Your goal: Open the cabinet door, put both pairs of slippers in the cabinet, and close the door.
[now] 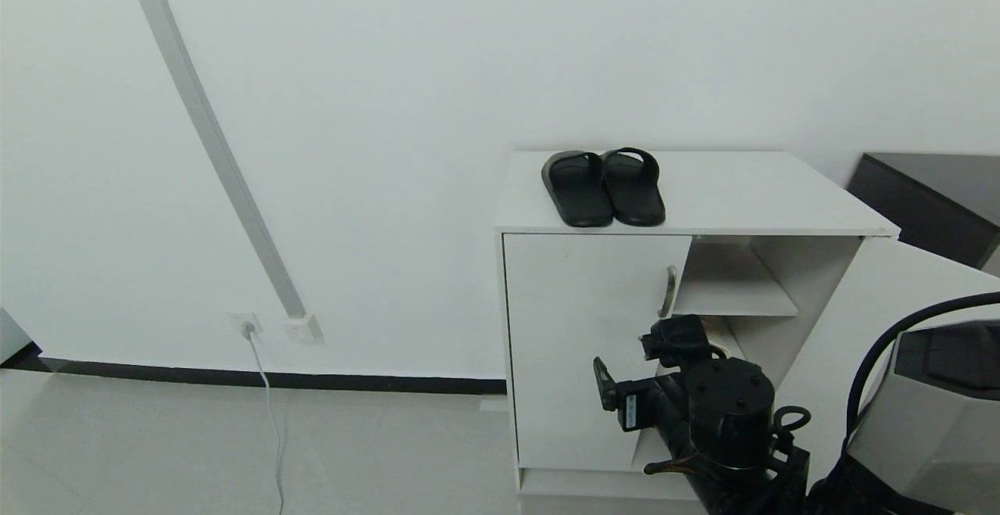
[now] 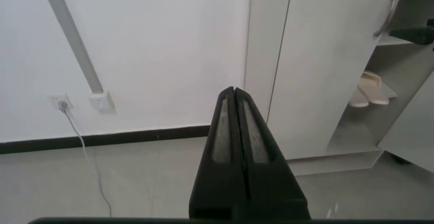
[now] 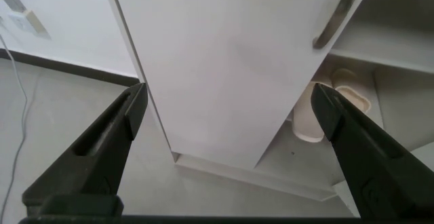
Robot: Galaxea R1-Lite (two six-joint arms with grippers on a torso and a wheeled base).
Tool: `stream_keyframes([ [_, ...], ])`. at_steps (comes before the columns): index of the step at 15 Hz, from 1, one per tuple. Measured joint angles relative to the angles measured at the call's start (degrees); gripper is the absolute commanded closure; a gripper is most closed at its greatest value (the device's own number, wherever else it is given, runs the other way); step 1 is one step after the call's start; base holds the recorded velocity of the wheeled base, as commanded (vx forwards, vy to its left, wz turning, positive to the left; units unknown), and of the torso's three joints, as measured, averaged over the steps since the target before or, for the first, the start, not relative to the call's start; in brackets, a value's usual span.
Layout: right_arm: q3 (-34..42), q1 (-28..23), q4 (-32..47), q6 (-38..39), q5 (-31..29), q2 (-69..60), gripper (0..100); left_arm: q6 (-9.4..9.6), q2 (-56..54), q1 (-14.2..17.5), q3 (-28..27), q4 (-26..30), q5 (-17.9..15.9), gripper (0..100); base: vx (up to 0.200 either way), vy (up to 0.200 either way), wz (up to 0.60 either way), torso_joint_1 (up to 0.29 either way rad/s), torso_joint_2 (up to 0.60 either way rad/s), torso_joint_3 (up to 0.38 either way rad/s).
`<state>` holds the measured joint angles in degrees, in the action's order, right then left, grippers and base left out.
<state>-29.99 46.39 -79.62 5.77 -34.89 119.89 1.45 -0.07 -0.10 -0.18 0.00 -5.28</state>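
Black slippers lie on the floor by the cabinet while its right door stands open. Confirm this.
Not right. The black slippers lie on top of the cabinet, not on the floor; the head view shows it. Its right door does stand open.

the black slippers (image 1: 603, 191) look matt and rubbery, the white cabinet (image 1: 586, 343) smooth, its handle (image 1: 669, 291) metal.

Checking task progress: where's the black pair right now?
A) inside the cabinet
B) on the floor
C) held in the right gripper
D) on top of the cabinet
D: the black slippers sit side by side on the cabinet top, while the light pair lies on a lower shelf inside.
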Motion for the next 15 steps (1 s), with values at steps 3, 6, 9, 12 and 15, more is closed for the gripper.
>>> stream_keyframes([
  [3,0.1,0.0,-0.1,0.0,-0.1,0.0,0,0.13,0.0,0.0,0.0,0.0,0.0,100,0.0,0.0,0.0,0.237,-0.56,-0.325],
  [6,0.1,0.0,-0.1,0.0,-0.1,0.0,0,0.11,0.0,0.0,0.0,0.0,0.0,100,0.0,0.0,0.0,0.255,-0.59,-0.334],
  [9,0.8,0.0,-0.1,0.1,0.0,0.0,0,0.11,0.0,0.0,0.0,0.0,0.0,100,0.0,0.0,0.0,0.25,-0.55,-0.3],
  [12,1.5,-0.2,-0.1,0.1,0.2,0.0,0,0.13,0.0,0.0,0.0,0.0,0.0,100,0.0,0.0,0.0,0.19,-0.4,-0.222],
  [15,2.2,-0.3,-1.9,-0.6,0.4,0.1,0,0.16,0.0,0.0,0.0,0.0,0.0,100,0.0,0.0,0.0,0.065,-0.14,-0.07],
])
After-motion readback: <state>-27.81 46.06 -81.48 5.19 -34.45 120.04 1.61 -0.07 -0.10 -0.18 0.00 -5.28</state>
